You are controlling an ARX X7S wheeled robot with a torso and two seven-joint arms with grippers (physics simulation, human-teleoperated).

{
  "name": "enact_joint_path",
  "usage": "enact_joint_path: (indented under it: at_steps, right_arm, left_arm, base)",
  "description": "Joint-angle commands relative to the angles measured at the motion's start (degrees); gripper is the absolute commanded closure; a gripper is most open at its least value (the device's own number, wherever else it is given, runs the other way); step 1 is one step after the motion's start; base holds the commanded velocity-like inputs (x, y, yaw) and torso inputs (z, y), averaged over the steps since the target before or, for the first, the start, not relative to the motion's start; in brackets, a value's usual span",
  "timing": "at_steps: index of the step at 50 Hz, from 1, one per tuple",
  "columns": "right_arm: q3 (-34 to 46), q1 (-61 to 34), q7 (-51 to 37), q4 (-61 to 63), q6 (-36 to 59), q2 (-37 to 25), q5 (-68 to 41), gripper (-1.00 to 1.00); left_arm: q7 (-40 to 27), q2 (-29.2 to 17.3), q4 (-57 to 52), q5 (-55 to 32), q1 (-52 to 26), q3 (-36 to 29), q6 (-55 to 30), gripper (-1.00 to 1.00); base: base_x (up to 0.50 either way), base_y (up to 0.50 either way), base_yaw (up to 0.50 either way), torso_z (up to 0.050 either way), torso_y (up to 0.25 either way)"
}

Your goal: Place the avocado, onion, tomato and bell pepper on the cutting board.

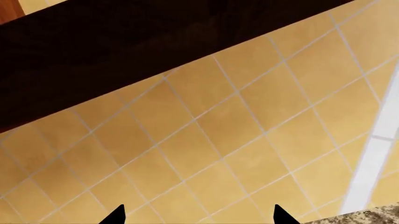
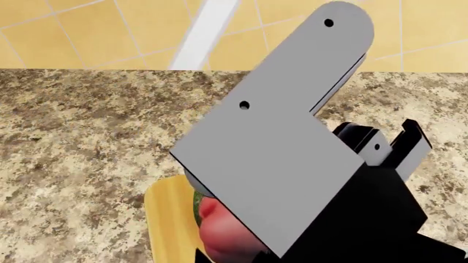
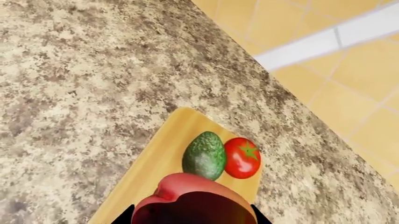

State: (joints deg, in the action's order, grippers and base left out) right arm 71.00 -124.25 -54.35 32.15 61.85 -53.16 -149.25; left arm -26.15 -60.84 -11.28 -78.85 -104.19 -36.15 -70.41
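The right gripper [image 3: 192, 215] holds the pale pinkish-red, matte, lobed bell pepper [image 3: 187, 198] between its two black fingertips, one on each side of the fruit. The pepper sits directly above the flat light yellow wooden cutting board [image 3: 156, 158]; whether it touches the board surface cannot be told.

On the board, in the right wrist view, the dark green, egg-shaped avocado with mottled skin [image 3: 204, 155] lies at the pepper's 12 o'clock, just beside it. The glossy bright red tomato with a small green star-shaped calyx [image 3: 242, 157] lies at the avocado's 3 o'clock, touching it. Both fruits rest near the rounded far end of the board.

The board lies on the speckled brown-and-beige granite countertop [image 3: 81, 84]. In the head view, the grey plate of the right arm [image 2: 278, 142] covers most of the board; only one yellow corner [image 2: 166, 213] and part of the pepper [image 2: 223, 233] show at the 6 o'clock edge of that view.

The left gripper [image 1: 198, 215] is off the counter, facing the yellow tiled wall [image 1: 237, 140], beside a dark brown cabinet face [image 1: 124, 51]. Its two black fingertips stand wide apart with nothing between them.

The onion does not appear in any view
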Motion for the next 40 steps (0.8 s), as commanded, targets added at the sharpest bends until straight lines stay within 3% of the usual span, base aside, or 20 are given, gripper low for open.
enact_joint_path:
  at_steps: [1, 14, 40]
  right_arm:
    - [-2.13, 4.5, 3.53, 0.71, -0.2, 0.28, 4.38, 1.0]
    - [-2.26, 15.03, 7.18, 3.32, -3.98, -0.38, 11.9, 1.0]
    - [-1.7, 24.36, 11.38, 3.42, -6.99, 0.49, 19.35, 1.0]
  left_arm:
    - [1.75, 0.8, -0.26, 1.09, 0.41, 1.29, 0.61, -1.0]
    - [1.71, 0.69, -0.28, 1.17, 0.89, 1.13, 0.9, -1.0]
    - [1.26, 0.47, 0.03, 1.54, 0.44, 1.29, 1.14, -1.0]
  base:
    - [0.0, 0.0, 0.0, 0.0, 0.0]
    - [0.0, 0.0, 0.0, 0.0, 0.0]
    - [0.0, 0.0, 0.0, 0.0, 0.0]
